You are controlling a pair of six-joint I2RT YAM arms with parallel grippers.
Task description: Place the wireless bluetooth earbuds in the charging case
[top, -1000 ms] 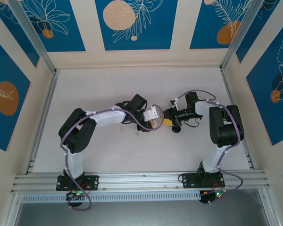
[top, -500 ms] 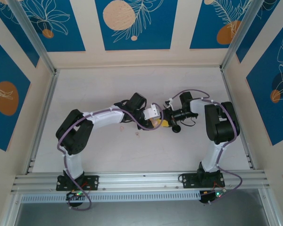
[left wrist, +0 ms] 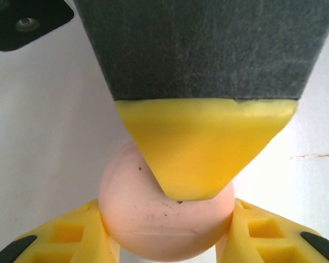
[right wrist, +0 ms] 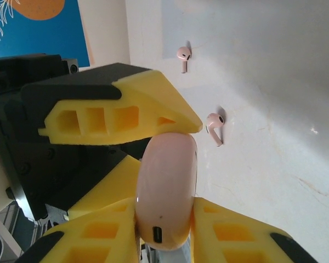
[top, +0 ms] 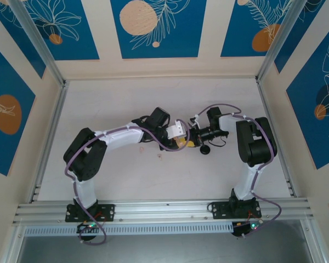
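The earbuds (right wrist: pixel 215 123) lay loose on the table (top: pixel 126 104), none of them in the case (left wrist: pixel 153 219).

From above, the left gripper (top: pixel 181 141) and the right gripper (top: pixel 194 140) met tip to tip at mid-table, with the case tucked between them. A pale speck (top: pixel 160 155), probably an earbud, lay on the bare table just beside the left forearm, so the left arm was the nearer one to it.

The left wrist camera looked at the round pink case face-on. The left fingers (left wrist: pixel 71 238) pressed its rim from either side, grasping it across its width. One right finger (left wrist: pixel 203 148) lay flat over the upper part of the face, its tip touching. A thin seam crossed the lower part, and the lid looked closed.

The right wrist camera saw the same case edge-on and upright, its charging port turned toward the lens. The right fingers (right wrist: pixel 93 235) hugged both flat faces, clenched on the case across its thin way, while a left finger (right wrist: pixel 120 112) touched its top edge. Two pink earbuds lay on the table beyond the case, well apart from every finger, one farther off (right wrist: pixel 183 55) than the other, their stems pointing back toward the grippers.

By my reading, the lid had to open first. After that, one gripper would need to let go and reach out past the case, closing across a stem.
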